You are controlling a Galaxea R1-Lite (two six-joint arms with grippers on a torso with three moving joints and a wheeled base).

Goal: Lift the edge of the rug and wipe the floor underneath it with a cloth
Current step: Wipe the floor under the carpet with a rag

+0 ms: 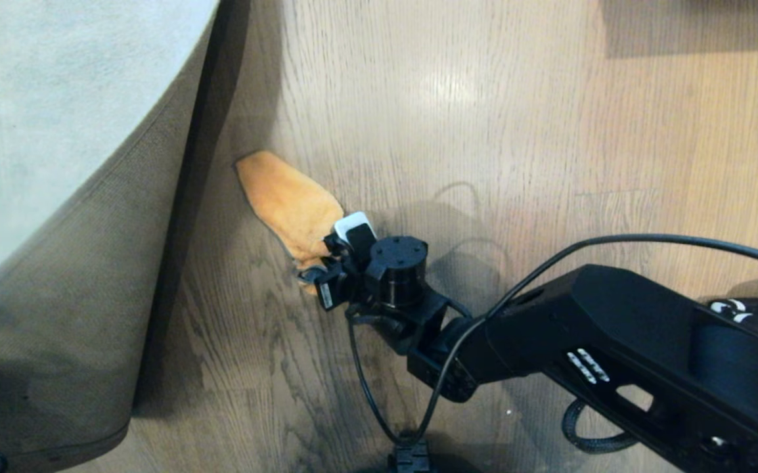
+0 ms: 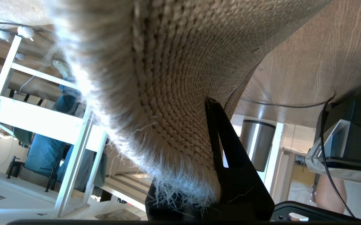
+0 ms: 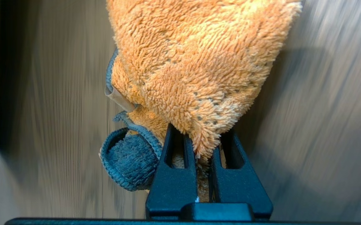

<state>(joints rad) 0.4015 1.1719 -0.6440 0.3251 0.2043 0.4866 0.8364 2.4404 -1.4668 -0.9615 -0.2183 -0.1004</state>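
Observation:
The pale grey rug (image 1: 44, 98) is raised at the left of the head view, and its tan woven underside (image 1: 83, 289) hangs facing the floor (image 1: 484, 118). In the left wrist view the frayed rug edge (image 2: 168, 131) sits clamped in my left gripper (image 2: 199, 122); one black finger (image 2: 230, 162) shows and the other is hidden behind the weave. My right gripper (image 1: 318, 266) is low over the planks beside the raised rug, shut on the orange fuzzy cloth (image 1: 287, 200). The cloth (image 3: 196, 56) trails flat on the floor (image 3: 324, 125) ahead of that gripper (image 3: 199, 134), its dark trim curled beside one finger.
The right arm (image 1: 615, 328) and its black cable (image 1: 615, 240) cross the lower right of the head view. A dark shadow (image 1: 701, 26) lies at the far right. The left wrist view shows a white frame (image 2: 43, 122), a metal bin (image 2: 257, 143) and a person's legs (image 2: 68, 100) beyond the rug.

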